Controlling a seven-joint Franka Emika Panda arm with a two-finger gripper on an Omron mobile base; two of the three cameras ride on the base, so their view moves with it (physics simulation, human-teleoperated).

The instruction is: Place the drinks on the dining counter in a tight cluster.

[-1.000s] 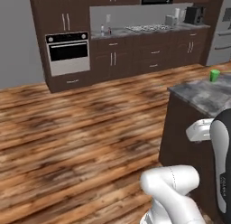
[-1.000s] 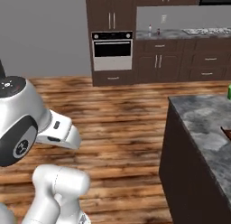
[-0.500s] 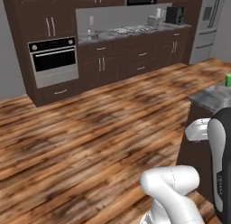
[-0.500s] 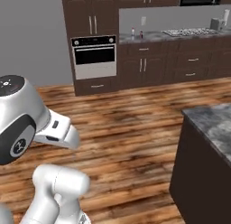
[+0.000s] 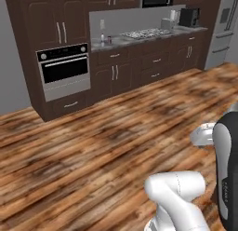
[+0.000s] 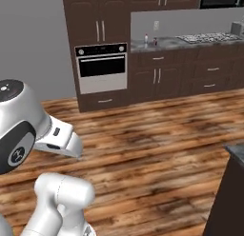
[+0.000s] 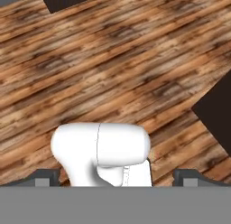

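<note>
Two small bottles, a pale one (image 5: 102,37) and a short reddish one (image 5: 109,39), stand far off on the wall counter, left of the cooktop. The right base view shows them too, the pale bottle (image 6: 146,38) and the reddish one (image 6: 154,40); they are too small for detail. A corner of the dining counter (image 6: 235,151) juts in at the lower right, and its dark base (image 7: 219,111) shows in the hand view. My gripper (image 7: 117,176) hangs over the wooden floor, open, with nothing between its fingertips (image 7: 45,176).
A built-in oven (image 5: 63,69) sits in dark cabinets left of the wall counter (image 5: 139,39), which carries a cooktop (image 5: 148,33). A grey fridge (image 5: 227,30) stands at the far right. Open wooden floor (image 5: 107,132) lies between me and the cabinets.
The base has driven and turned: the whole scene shifted, the wall cabinets look nearer and the dining counter has slid off to the right. The gripper stays open.
</note>
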